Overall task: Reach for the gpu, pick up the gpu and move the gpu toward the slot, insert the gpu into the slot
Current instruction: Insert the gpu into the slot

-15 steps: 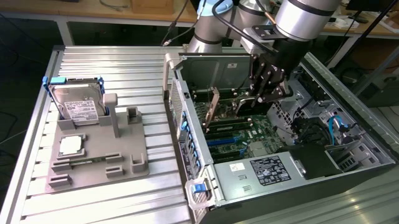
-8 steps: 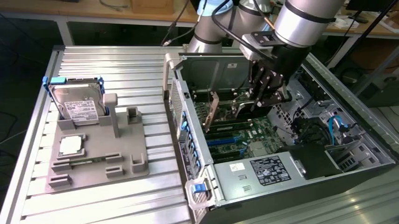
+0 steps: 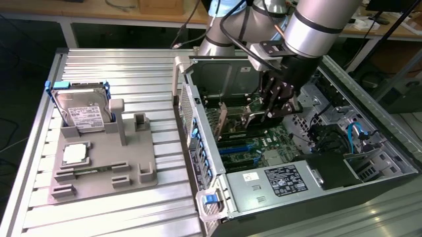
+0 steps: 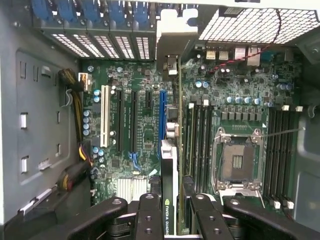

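My gripper (image 3: 272, 109) is down inside the open computer case (image 3: 197, 128) and is shut on the gpu (image 3: 232, 118). In the wrist view the gpu (image 4: 170, 160) is seen edge-on, a thin dark card with a green label, clamped between my black fingers (image 4: 149, 216). Its silver end bracket (image 4: 172, 42) reaches toward the case's rear grille. The slot (image 4: 162, 114), a long blue strip on the green motherboard, lies directly beside the card's edge, parallel to it. The card hangs over the slot's side nearest the memory strips; whether it touches the slot is hidden.
Black memory strips (image 4: 198, 137) and the open silver processor socket (image 4: 237, 162) lie beside the card. A white slot (image 4: 104, 117) and black slots sit beyond the blue one. Outside the case, a grey fixture (image 3: 108, 170) holds a hard drive (image 3: 82, 111) and a processor chip (image 3: 74, 153).
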{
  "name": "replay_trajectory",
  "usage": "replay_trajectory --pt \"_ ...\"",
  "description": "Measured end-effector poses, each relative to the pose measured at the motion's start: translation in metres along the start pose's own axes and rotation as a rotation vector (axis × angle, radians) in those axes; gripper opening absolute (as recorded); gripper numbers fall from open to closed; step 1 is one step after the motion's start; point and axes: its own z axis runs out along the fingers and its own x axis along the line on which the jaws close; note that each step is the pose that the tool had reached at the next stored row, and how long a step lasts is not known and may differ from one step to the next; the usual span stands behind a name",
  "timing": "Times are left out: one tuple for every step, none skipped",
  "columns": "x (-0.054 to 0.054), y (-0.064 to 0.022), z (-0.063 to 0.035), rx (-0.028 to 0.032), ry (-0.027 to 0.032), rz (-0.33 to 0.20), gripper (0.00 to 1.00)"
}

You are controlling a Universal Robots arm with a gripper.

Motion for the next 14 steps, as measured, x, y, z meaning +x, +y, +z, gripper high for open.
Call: replay_trajectory --pt "0.000 0.0016 0.0014 0.0001 0.0000 0.001 0.27" --pt "0.000 0.0031 0.0029 0.0002 0.0000 0.003 0.27" --pt "0.000 0.0039 0.0040 0.0004 0.0000 0.005 0.27" --pt "0.000 0.0043 0.0050 0.0005 -0.0001 0.007 0.27" --pt "0.000 0.0046 0.0060 0.0007 -0.0001 0.009 0.27" --pt "0.000 0.0047 0.0069 0.0009 -0.0001 0.010 0.27" --pt "0.000 0.0051 0.0080 0.0013 -0.0001 0.012 0.27" --pt "0.000 0.0053 0.0091 0.0015 0.0000 0.012 0.27" --pt "0.001 0.0055 0.0101 0.0017 -0.0001 0.013 0.27" --pt "0.001 0.0057 0.0112 0.0018 -0.0001 0.013 0.27" --pt "0.001 0.0061 0.0124 0.0018 0.0000 0.014 0.27" --pt "0.001 0.0064 0.0136 0.0019 -0.0002 0.015 0.27" --pt "0.001 0.0070 0.0146 0.0019 -0.0001 0.015 0.27" --pt "0.001 0.0076 0.0156 0.0019 -0.0001 0.015 0.27"
